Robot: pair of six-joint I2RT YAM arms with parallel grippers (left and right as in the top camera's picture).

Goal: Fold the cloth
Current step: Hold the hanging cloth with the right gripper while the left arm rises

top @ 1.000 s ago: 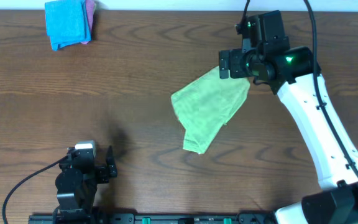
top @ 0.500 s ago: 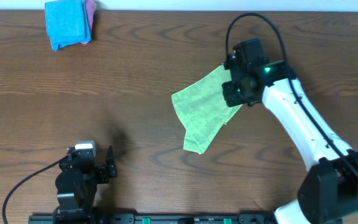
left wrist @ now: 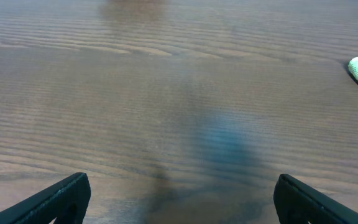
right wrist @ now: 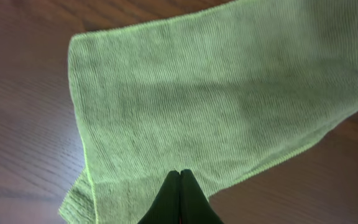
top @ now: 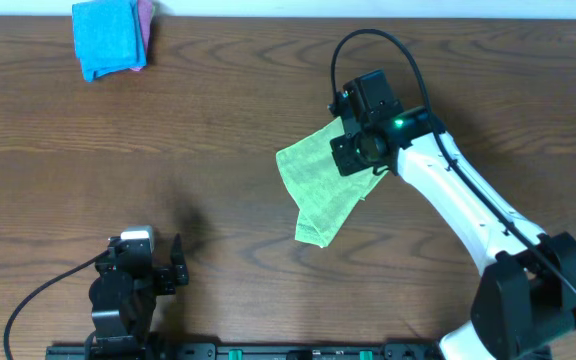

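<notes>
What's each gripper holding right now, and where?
Right gripper is shut above the lime-green fabric cloth, empty; left gripper is open, empty.

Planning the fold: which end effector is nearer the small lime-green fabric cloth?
Right. The right end effector is over the upper-right part of the lime-green fabric cloth; the left end effector is far off, down-left in the overhead view.

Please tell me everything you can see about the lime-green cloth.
The lime-green cloth is a soft, finely ribbed fabric, plain, with no tag visible. It lies slanted on the dark wooden table, right of centre, and is mostly flat. Its lower end seems doubled over into a narrow flap. The right end effector, fingers closed together, hovers over its upper right corner without touching it. Nothing but the table touches it.
</notes>
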